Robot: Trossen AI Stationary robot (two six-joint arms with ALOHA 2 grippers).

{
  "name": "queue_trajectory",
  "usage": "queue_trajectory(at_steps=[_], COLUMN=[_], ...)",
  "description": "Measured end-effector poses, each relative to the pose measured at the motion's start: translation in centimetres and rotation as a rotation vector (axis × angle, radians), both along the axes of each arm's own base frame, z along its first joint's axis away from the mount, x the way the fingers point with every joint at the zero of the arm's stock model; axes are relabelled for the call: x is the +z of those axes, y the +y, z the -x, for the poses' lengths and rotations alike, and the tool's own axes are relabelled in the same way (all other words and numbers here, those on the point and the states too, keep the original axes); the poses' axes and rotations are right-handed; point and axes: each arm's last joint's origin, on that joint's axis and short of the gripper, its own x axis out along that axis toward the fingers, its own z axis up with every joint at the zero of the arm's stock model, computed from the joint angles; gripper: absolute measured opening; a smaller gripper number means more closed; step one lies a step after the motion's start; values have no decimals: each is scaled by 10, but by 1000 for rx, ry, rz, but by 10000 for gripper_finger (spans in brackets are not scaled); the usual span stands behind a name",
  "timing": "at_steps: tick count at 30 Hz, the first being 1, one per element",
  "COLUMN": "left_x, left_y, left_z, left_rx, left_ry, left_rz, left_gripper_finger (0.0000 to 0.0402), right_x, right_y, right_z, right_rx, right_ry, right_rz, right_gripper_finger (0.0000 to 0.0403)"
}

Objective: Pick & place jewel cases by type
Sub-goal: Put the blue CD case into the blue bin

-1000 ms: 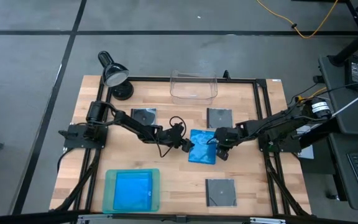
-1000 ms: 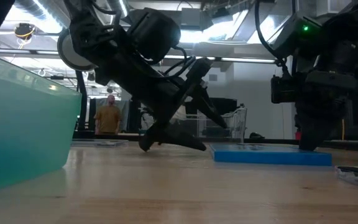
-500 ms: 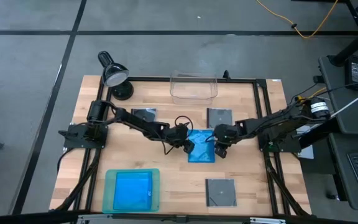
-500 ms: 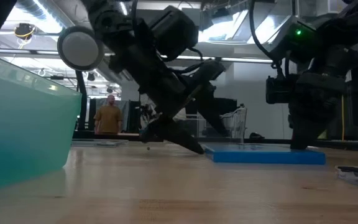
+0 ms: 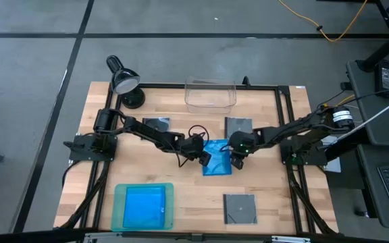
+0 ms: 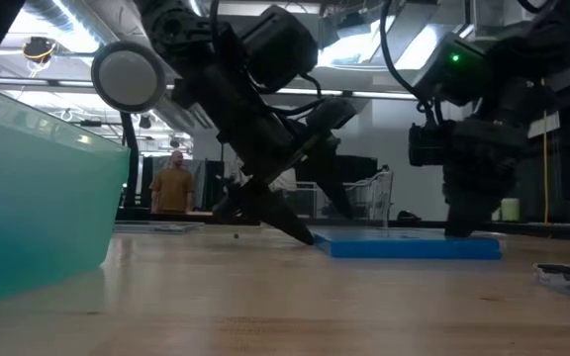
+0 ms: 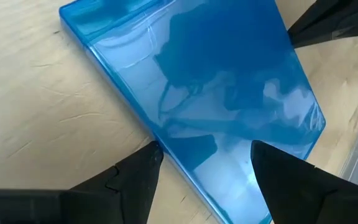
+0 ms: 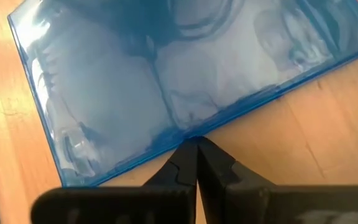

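Note:
A bright blue jewel case [image 5: 219, 167] lies flat on the wood near the table's middle, also seen in the low view [image 6: 404, 247]. My left gripper [image 5: 206, 159] is on its left side, open. In the left wrist view [image 7: 205, 149] its fingers stand astride the case's left long edge [image 7: 166, 149]. My right gripper [image 5: 236, 158] is shut at the case's right edge. Three dark grey square cases lie flat on the table: far left [image 5: 156, 124], far right [image 5: 238, 127] and near right [image 5: 240, 208]. More blue [image 5: 144, 207] lies in the teal tray. My left gripper has one fingertip [image 7: 153, 152] on the table at the blue case's left edge and the other over the case; I cannot tell whether either touches it. My right gripper meets the case's right long edge [image 8: 219, 126] with its shut fingertips [image 8: 188, 157], which come from above, slanting from the table's right. The case lies flat on the table.
The teal tray [image 5: 117, 202] sits at the near left and fills the low view's left side [image 6: 28, 198]. A clear bin [image 5: 210, 94] stands at the far edge and a black lamp [image 5: 123, 81] at the far left corner. A person [image 6: 174, 186] stands in the room behind.
My right gripper has moved toward the table's left with its fingers shut against the blue case. The case has slid flat along the table to the left, toward my left gripper. My left gripper has barely moved and is now at the case's left edge.

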Motion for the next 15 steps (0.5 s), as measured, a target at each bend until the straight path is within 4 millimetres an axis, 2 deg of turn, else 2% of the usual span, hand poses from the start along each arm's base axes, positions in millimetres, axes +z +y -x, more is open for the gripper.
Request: queue_trajectory(at_steps=[8, 15], left_x=[9, 31], left_y=[3, 4], left_z=[1, 3], left_rx=[42, 79], left_ry=[-21, -83], left_rz=[-86, -147], left_gripper_finger=[242, 242], right_x=[2, 3], right_y=[0, 0], right_z=[-4, -4], right_rx=[21, 25], right_ry=[8, 3], right_rz=[14, 15], right_gripper_finger=[7, 7])
